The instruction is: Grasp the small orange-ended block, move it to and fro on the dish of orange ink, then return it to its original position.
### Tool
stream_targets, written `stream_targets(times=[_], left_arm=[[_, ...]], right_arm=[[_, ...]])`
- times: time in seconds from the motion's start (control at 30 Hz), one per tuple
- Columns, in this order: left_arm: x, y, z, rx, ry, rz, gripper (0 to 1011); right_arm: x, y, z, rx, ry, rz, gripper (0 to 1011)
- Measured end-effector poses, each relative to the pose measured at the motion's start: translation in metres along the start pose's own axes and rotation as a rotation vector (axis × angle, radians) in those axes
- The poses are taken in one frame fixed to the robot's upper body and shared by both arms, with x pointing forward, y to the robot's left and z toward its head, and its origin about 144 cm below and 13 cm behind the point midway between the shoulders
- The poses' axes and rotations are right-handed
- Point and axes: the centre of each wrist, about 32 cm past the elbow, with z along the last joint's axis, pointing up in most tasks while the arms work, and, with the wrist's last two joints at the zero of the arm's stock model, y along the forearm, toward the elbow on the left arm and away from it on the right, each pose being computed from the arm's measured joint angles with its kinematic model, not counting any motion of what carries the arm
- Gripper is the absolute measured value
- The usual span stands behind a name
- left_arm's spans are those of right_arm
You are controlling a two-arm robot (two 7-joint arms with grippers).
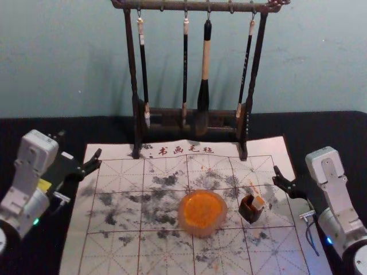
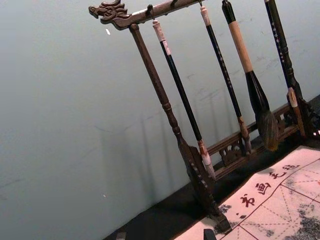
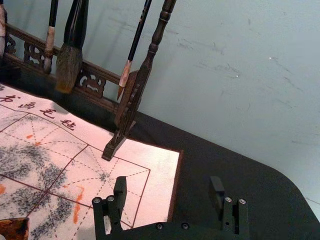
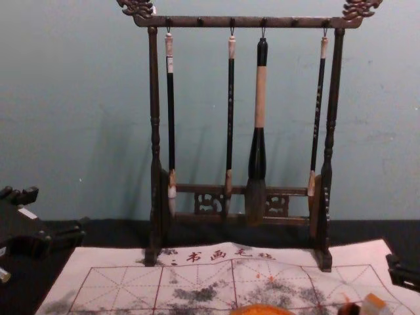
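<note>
The small orange-ended wooden block [image 1: 259,203] sits tilted at the dark-brown pot [image 1: 249,212], right of the round orange ink dish [image 1: 200,232], inboard and bodyward of the nearer right gripper [image 3: 168,184], jaws wide; the left gripper [image 2: 165,234], jaws also wide, idles by the white mat [image 1: 74,258].

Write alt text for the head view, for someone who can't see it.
The open left gripper and right gripper flank an ink-stained mat holding a dish of orange ink and, right of it, an orange-ended block with a dark brown holder. Behind, four brushes hang from a wooden rack.
</note>
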Motion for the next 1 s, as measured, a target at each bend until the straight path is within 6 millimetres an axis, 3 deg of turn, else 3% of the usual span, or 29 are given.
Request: stream_targets(times=[1.0], left_arm=[[0.0000, 0.0000, 0.0000, 0.000, 0.000, 0.000, 1001]], right_arm=[[0.0004, 0.0000, 0.0003, 0.001, 0.001, 0.001, 1002]])
